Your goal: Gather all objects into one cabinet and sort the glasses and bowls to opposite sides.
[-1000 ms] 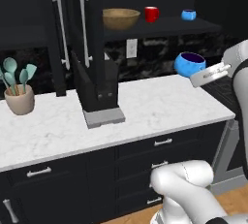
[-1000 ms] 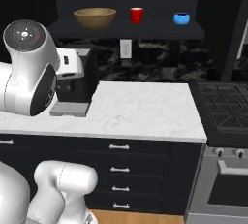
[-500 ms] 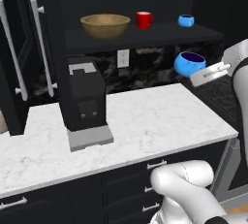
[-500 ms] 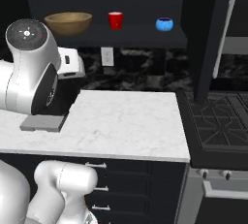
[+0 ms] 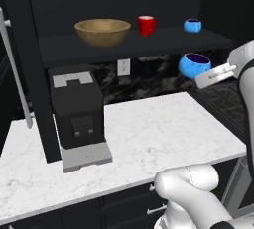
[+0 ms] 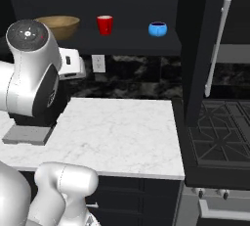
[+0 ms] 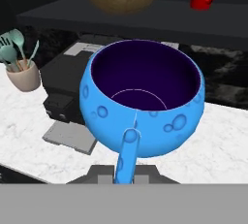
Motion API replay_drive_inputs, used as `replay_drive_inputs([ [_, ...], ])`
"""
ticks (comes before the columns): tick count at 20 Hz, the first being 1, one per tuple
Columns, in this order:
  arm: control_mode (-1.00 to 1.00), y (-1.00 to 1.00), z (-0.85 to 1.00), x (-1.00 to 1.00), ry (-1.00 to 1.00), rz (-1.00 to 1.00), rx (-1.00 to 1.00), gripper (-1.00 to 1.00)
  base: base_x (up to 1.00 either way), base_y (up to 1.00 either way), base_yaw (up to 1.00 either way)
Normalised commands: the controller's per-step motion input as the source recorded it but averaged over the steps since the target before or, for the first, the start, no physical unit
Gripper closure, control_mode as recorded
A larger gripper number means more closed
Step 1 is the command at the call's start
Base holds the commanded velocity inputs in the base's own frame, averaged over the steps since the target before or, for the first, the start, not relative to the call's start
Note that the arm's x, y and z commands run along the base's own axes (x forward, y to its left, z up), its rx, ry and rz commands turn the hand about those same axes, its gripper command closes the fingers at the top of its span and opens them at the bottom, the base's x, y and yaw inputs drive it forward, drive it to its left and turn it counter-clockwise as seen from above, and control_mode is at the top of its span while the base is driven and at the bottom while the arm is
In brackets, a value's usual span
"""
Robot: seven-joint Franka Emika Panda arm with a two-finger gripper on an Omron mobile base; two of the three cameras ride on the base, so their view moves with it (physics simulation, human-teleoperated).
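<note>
My gripper [image 5: 208, 76] is shut on a bright-blue round vessel [image 5: 194, 65] with a dark inside, holding it by its handle above the counter's right end, below shelf level. In the hand view this blue vessel [image 7: 145, 97] is upright and close. On the black cabinet's dark shelf [image 5: 149, 42] stand the tan wooden bowl [image 5: 102, 30] at the left, the small red mug [image 5: 146, 25] in the middle, and a second blue vessel [image 5: 192, 25] at the right. The right base view shows the bowl [image 6: 61, 24], the mug [image 6: 104, 24] and the shelf's blue vessel [image 6: 157, 28].
A black coffee machine [image 5: 79, 114] stands on the white marble counter [image 5: 163, 129] under the shelf. The open cabinet door's silver bar handle [image 6: 217, 44] hangs at the right, above a gas stove [image 6: 219, 132]. A utensil holder [image 7: 22, 75] sits left of the machine.
The base has moved, so the whole scene has shifted and the cabinet shelf looks closer. The blue vessel stays in the gripper at the same spot by the arm.
</note>
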Motion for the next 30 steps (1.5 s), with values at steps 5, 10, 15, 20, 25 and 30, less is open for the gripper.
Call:
replay_drive_inputs([
  [5, 1.00, 0.00, 0.00, 0.00, 0.00, 0.00, 0.00, 1.00, 0.43, -0.13, 0.00],
  [10, -1.00, -0.19, 0.00, 0.28, 0.04, 0.00, 0.01, 1.00, 0.07, -0.03, 0.00],
  [15, -1.00, -0.13, 0.00, 0.52, 0.05, -0.03, 0.01, 1.00, 0.00, 0.00, 0.00],
  [20, -1.00, 0.00, 0.00, 0.51, 0.00, -0.06, 0.00, 1.00, 0.00, 0.00, 0.00],
  [25, -1.00, 0.00, 0.00, 0.62, -0.05, -0.11, 0.00, 1.00, 0.00, 0.00, 0.00],
  [30, -1.00, -0.03, 0.11, 0.69, 0.00, -0.11, 0.07, 1.00, 0.00, 0.00, 0.00],
])
